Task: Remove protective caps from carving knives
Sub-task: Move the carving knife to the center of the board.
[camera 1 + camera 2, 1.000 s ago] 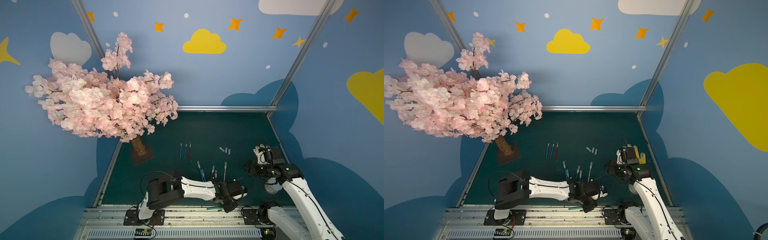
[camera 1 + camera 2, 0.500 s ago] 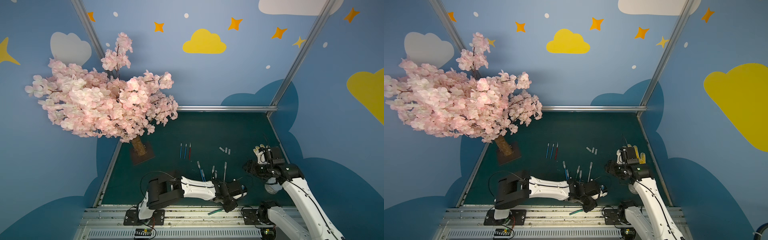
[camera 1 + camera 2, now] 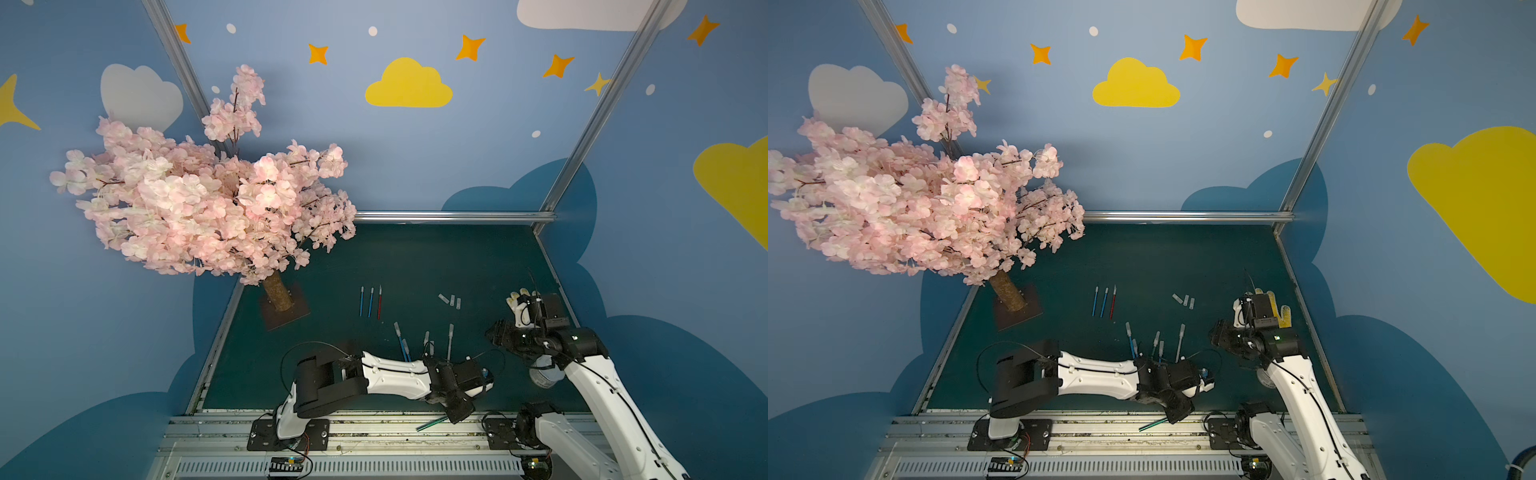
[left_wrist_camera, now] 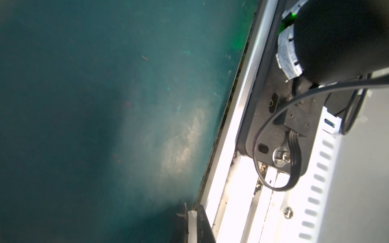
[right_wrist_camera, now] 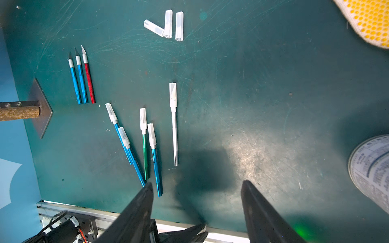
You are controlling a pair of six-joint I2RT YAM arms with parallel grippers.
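My left gripper (image 3: 457, 411) is shut on a green carving knife (image 3: 432, 424) at the table's front edge; the handle sticks out over the metal rail. In the left wrist view its whitish protective cap (image 4: 192, 227) shows beside a dark finger (image 4: 205, 228). My right gripper (image 5: 196, 184) hangs open and empty above the mat at the right. Below it lie several capped carving knives (image 5: 151, 151), blue, green and whitish. Three uncapped knives (image 5: 82, 77), two blue and one red, lie in a row. Three loose protective caps (image 5: 168, 24) lie further back.
A pink blossom tree (image 3: 199, 199) on a brown base plate (image 3: 286, 311) stands at the back left. A yellow-dotted glove (image 5: 366, 19) and a white tin (image 5: 372, 168) sit by the right arm. A metal rail (image 3: 374, 424) borders the mat's front.
The green knife in my left gripper has tilted, its handle end dropping lower over the front rail. The right arm has stayed still.
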